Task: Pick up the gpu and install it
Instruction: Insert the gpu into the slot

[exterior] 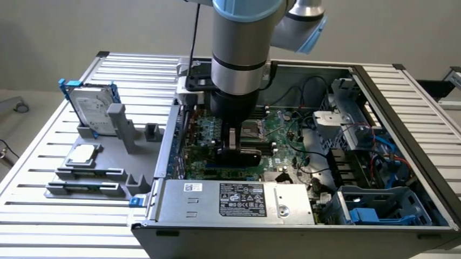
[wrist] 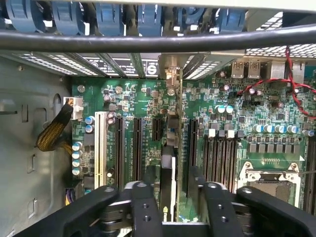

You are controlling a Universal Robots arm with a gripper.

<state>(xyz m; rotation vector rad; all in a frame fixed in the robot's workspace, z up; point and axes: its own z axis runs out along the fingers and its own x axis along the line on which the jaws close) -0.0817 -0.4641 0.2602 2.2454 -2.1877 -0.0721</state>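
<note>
My gripper (wrist: 170, 195) looks released, jaws straddling gpu (wrist: 168, 153) upright in motherboard (wrist: 247, 128) slot. I'd confirm gpu seated level, keep jaws off its faces.

Soft even room light, no hard shadows; arm (exterior: 241, 48) shades the board (exterior: 209, 132); mild glare on table (exterior: 411, 91) slats.

In the case (exterior: 288, 237), the gpu (wrist: 168, 170) stands slotted in the motherboard (wrist: 232, 98), between the fingers (wrist: 144, 207) of the gripper (wrist: 170, 190). A holder (exterior: 122, 181) with drive (exterior: 94, 110) and chip (exterior: 81, 155) lies on the table (exterior: 65, 216), at the exterior view's left of the case.
</note>
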